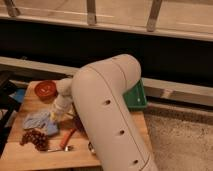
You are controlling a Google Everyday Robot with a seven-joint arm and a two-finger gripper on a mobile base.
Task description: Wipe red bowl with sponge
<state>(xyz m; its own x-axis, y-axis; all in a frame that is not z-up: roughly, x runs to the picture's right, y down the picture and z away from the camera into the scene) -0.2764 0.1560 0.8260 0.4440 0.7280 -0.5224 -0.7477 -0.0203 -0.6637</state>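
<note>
The red bowl (46, 90) stands at the back left of the wooden table (25, 159), with nothing in it that I can make out. My gripper (54, 117) points down in front of the bowl, at the right edge of a grey-blue cloth (35, 121). It is shut on the sponge (52, 128), a light-blue block of which a large part shows beneath the fingers. My large white arm (107, 115) covers the middle and right of the table.
A dark red bunch like grapes (34, 138) lies at the front left. A red-handled utensil (67, 138) and a spoon (61, 148) lie beside it. A green tray (136, 96) sits behind my arm at the right, and a blue item (20, 95) left of the bowl.
</note>
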